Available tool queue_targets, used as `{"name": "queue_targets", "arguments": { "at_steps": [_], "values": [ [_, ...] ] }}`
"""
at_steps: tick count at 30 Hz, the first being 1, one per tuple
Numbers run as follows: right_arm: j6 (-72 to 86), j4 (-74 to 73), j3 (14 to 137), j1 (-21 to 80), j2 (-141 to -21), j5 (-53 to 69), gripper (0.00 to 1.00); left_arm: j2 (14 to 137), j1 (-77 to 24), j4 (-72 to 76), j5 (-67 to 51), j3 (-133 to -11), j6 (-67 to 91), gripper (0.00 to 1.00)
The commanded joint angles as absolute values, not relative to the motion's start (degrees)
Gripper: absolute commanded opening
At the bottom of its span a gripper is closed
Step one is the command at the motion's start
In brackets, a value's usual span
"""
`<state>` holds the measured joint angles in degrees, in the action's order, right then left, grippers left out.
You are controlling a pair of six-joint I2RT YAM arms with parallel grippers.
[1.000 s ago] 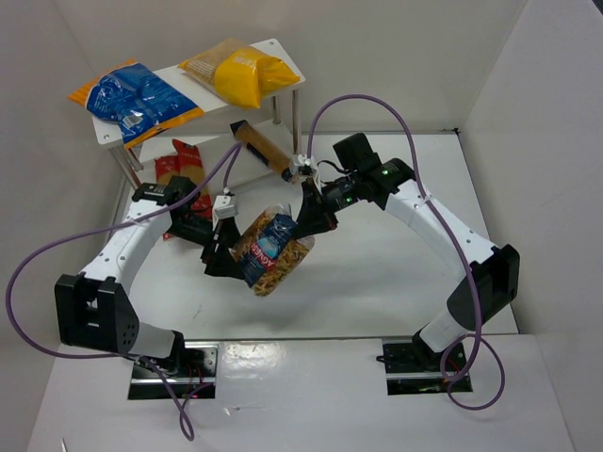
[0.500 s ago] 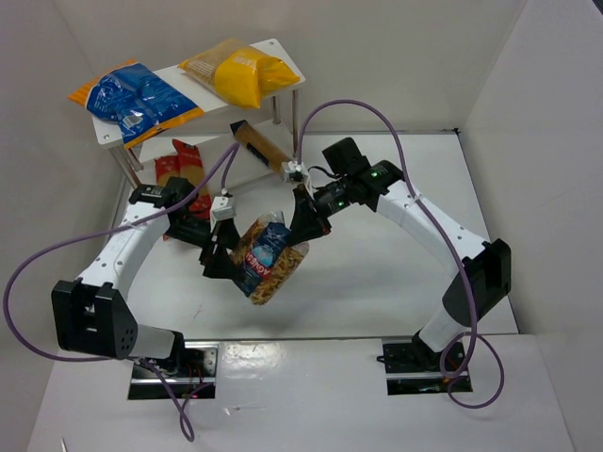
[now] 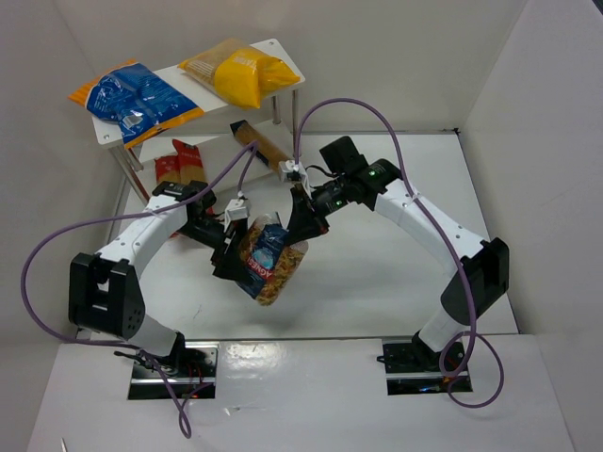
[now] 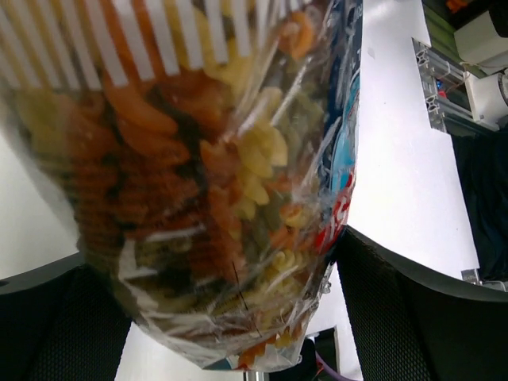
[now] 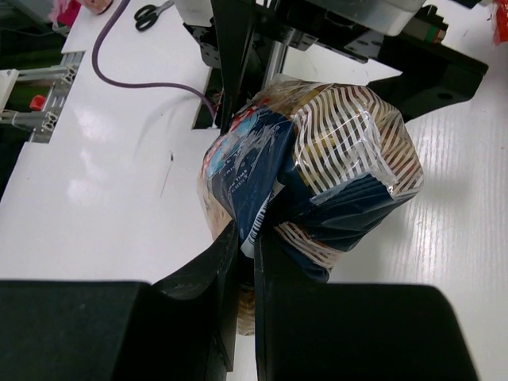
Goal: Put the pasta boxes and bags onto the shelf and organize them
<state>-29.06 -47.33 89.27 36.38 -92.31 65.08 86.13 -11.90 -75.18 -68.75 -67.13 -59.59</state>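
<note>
Pinching clear pasta bag (image 3: 268, 266) by dark blue label (image 5: 246, 186) (lettering illegible), right jaws closed, left jaws open around belly.

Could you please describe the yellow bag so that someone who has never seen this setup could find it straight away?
Look to the white two-tier shelf at the far left of the overhead view. On its top board lie two bags side by side. The yellow bag is the right-hand one, plain golden yellow, whereas its neighbour, the blue-and-orange bag, is mostly blue.
</note>
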Motion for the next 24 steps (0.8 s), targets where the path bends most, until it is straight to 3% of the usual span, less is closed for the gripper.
{"name": "queue_targets", "arguments": {
  "at_steps": [1,4,6,7,8,14,15,16,17,19,24],
  "values": [
    [-29.1,-44.1,94.2,37.4,-90.7,73.9,0.00,86.7,-12.9,-74.5,-71.8,-67.3,-61.2,0.99],
    [-29.1,-44.1,94.7,37.4,-91.2,73.9,0.00,86.7,-12.9,-74.5,-72.3,-67.3,-61.2,0.99],
    [-29.6,-44.1,94.7,37.4,-91.8,73.9,0.00,86.1,-12.9,-74.5,-72.3,-67.3,-61.9,0.75],
    [-29.6,-44.1,94.7,37.4,-91.8,73.9,0.00,86.1,-12.9,-74.5,-72.3,-67.9,-62.6,0.46],
    [-29.6,-44.1,94.7,37.4,-92.3,73.9,0.00,86.1,-12.9,-74.5,-72.3,-68.6,-62.6,0.00],
    [-26.8,-42.2,94.0,37.4,-91.4,69.5,0.00,82.9,-11.9,-74.5,-70.4,-70.7,-60.8,0.00],
    [-25.4,-41.0,92.9,37.4,-90.9,66.4,0.05,81.7,-11.0,-74.5,-70.4,-70.8,-60.0,0.00],
    [-24.4,-39.8,92.4,37.4,-89.8,64.8,0.20,81.1,-8.6,-73.7,-70.4,-71.4,-59.4,0.00],
    [-23.6,-38.7,91.4,37.4,-89.3,63.2,0.59,79.8,-7.5,-73.7,-70.9,-71.5,-59.4,0.00],
    [-21.2,-36.7,90.6,37.4,-87.7,58.0,0.87,78.3,-4.2,-71.3,-71.7,-71.5,-56.1,0.00],
    [-19.1,-34.8,87.1,32.0,-84.6,51.6,1.00,72.6,-1.3,-64.3,-71.2,-70.2,-48.5,0.00]
  ]
}}
